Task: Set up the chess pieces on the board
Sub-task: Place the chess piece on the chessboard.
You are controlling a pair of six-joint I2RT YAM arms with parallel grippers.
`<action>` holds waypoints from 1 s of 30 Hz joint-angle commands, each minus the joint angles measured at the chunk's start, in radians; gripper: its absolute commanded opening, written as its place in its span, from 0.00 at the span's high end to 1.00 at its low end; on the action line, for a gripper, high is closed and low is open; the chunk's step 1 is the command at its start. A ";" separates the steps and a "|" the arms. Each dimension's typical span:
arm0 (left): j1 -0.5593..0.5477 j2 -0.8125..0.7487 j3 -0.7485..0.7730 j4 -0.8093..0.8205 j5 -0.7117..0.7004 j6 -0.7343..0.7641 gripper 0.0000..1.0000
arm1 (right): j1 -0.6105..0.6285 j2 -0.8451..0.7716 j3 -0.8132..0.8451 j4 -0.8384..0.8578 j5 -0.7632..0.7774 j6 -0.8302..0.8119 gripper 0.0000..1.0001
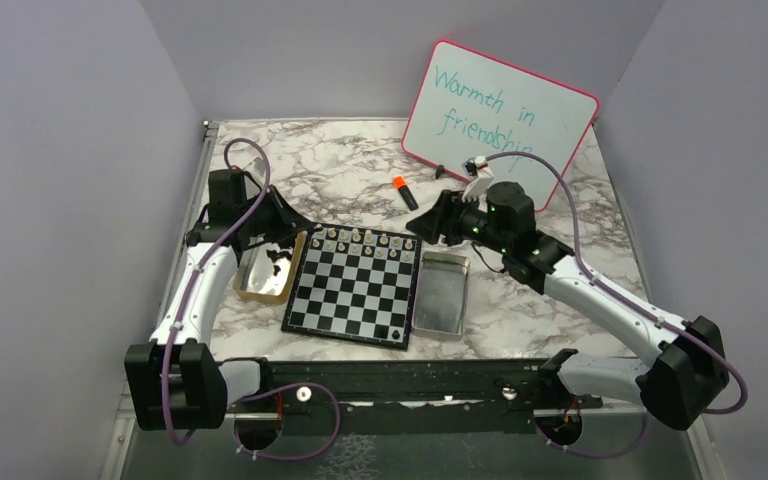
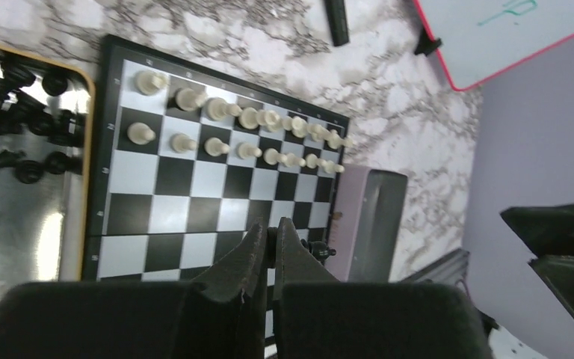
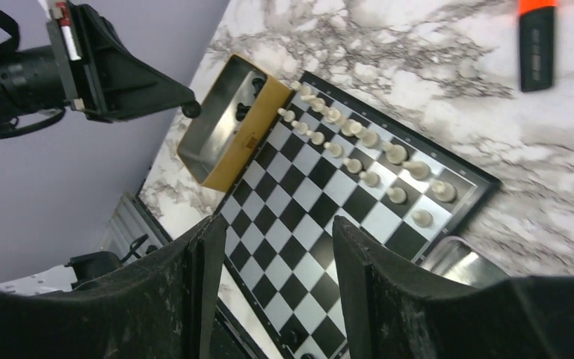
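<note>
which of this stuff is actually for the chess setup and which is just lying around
For the job: board, white pieces on it, black pieces in the gold tray.
Lying about: orange-capped marker, whiteboard, silver tray.

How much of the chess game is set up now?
Done: white pieces fill two board rows, one black piece stands in a corner. In hand: left fingers seem to pinch another black piece. Left: the black pieces in the gold tray.

Left gripper point(image 2: 270, 229) closed, right gripper point(image 3: 278, 226) jaws apart, both arms reaching forward
</note>
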 commanded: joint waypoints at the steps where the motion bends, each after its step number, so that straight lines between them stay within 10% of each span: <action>1: 0.003 -0.053 -0.074 0.113 0.196 -0.123 0.97 | 0.068 0.101 0.100 0.104 0.019 0.002 0.43; 30: 0.002 -0.170 -0.213 0.270 0.312 -0.313 0.97 | 0.346 0.525 0.442 0.082 0.146 -0.118 0.67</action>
